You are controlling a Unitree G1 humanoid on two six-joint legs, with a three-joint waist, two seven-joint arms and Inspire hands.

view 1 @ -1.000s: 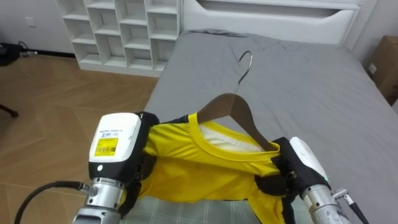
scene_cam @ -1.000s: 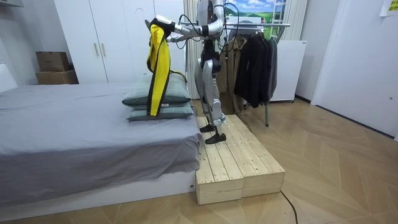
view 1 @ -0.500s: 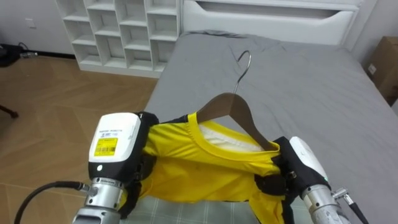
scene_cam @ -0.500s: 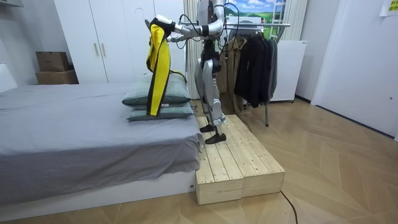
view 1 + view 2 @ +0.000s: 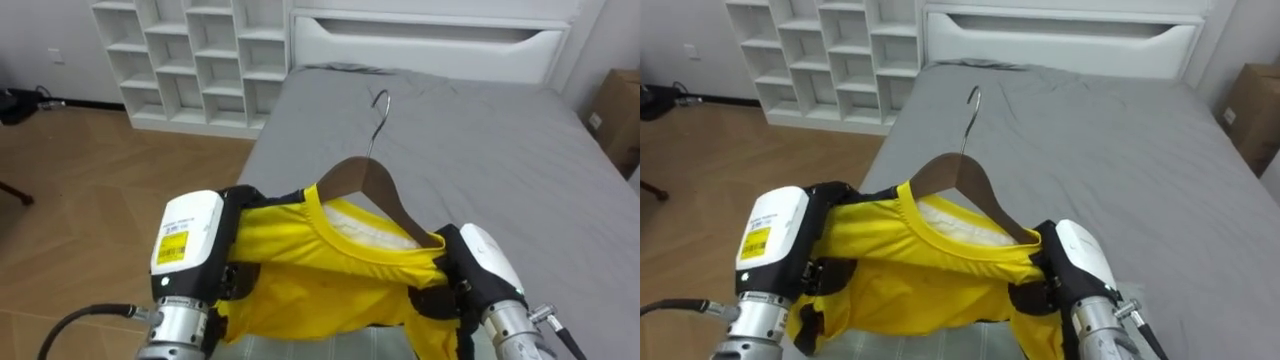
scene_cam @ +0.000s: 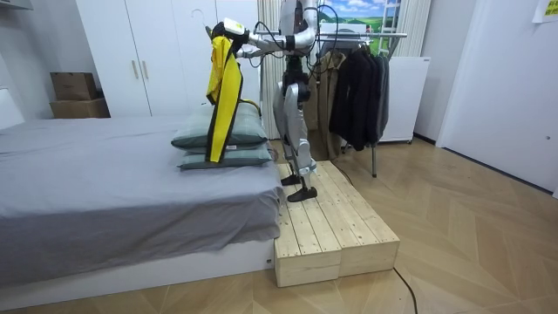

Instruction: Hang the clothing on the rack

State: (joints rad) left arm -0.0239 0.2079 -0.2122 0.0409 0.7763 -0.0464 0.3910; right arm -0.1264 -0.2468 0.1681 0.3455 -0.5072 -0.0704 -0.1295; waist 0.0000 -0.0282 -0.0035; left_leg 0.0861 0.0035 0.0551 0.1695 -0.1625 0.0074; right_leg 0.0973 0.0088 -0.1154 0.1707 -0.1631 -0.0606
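Yellow shirt [image 5: 330, 275] on wooden hanger [image 5: 365, 180]: held aloft over near end of grey bed [image 5: 480, 150], hanging down to level of pillows [image 6: 222, 139] on bed. Left hand [image 5: 190, 245] starting to open at one of shirt's shoulders, right hand [image 5: 485, 265] clamped on the other, fingers curled into cloth. Standing on wooden platform [image 6: 336, 231] beside bed.

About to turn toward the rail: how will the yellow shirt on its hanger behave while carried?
Probably floppy: the yellow shirt hangs limp in a long drape below the left robot hand and right robot hand, so it may sway on a turn. The wooden hanger looks stiff, but its neck stands free above the collar and could tilt.
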